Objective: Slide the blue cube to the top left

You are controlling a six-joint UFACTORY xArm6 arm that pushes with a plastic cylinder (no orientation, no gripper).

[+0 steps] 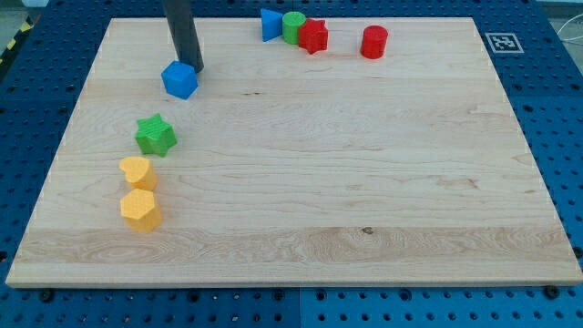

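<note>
Camera view: the wooden board (364, 164) lay on a blue perforated bench (565, 137). The arm carried no hand — only a dark rod, so there was nothing to clench or release. My tip (193, 69) stood at the upper right edge of the blue cube (179, 80), touching or very nearly so; contact could not be confirmed. The blue cube sat in the board's upper left area, short of the corner. Below it were the green star (156, 135), the yellow heart (138, 172) and the yellow hexagon (140, 210). Along the view's top edge — the blue triangle (270, 24), green cylinder (293, 26) and red star (313, 36) clustered together, the red cylinder (373, 42) apart to their right. A printed marker (502, 41) occupied the top right corner.
</note>
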